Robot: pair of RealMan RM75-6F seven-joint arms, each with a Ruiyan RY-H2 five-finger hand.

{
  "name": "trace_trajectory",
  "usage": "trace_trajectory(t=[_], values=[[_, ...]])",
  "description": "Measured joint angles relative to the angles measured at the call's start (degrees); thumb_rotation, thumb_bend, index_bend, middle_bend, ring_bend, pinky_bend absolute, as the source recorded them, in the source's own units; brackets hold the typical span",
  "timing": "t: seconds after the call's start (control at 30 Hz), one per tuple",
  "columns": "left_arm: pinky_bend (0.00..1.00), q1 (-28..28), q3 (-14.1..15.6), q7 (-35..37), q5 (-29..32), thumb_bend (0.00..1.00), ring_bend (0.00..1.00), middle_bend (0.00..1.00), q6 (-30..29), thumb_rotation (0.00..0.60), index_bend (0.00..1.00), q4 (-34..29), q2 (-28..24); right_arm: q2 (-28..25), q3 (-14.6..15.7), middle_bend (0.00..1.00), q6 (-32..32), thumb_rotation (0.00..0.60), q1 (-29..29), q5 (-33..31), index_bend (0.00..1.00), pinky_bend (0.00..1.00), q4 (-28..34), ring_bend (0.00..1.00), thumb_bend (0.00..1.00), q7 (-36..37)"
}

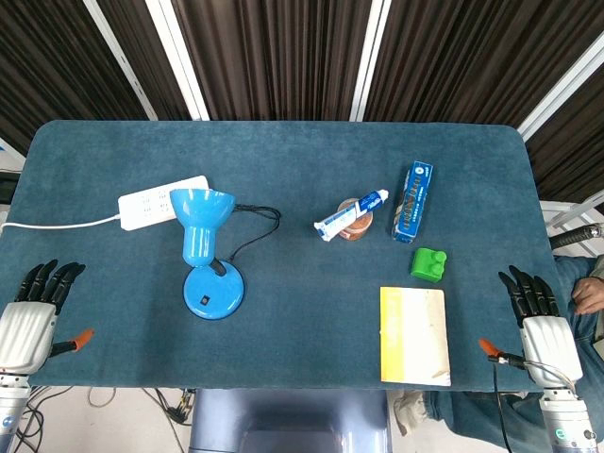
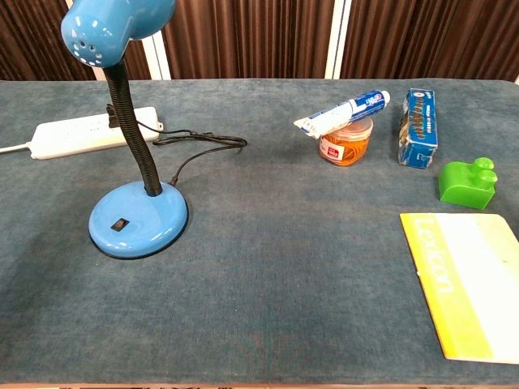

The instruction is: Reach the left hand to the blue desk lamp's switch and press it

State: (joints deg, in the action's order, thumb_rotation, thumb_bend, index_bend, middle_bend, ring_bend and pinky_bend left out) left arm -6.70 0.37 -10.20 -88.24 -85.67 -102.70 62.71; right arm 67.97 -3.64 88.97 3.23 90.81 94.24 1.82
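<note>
You are at the reach's start: your left robot hand hovers empty, fingers extended, above the table's near-left edge, so carry it right to the small black switch on the blue desk lamp's round base and press down.

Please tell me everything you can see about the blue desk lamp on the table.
The blue desk lamp stands upright on the left part of the blue table. It has a round glossy blue base with a small dark switch on top, a black ribbed flexible neck and a blue cone shade that looks like plastic. Whether it is lit cannot be seen. Its black cord runs toward the white power strip behind it. Neither hand touches it; the left hand hovers open above the table edge.
</note>
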Motion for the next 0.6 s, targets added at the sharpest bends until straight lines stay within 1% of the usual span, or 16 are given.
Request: trace_trajectory(t=[0.6], values=[[0.06,0.1,-0.3,-0.7,0.7,0.08,0.00,0.10,0.7,0.600,0.10,-0.3,-0.1,-0.6,-0.1,0.02,0.1,0.600,-0.2,-0.8,0.00,0.00,0.9,0.04,0.10,-0.2]])
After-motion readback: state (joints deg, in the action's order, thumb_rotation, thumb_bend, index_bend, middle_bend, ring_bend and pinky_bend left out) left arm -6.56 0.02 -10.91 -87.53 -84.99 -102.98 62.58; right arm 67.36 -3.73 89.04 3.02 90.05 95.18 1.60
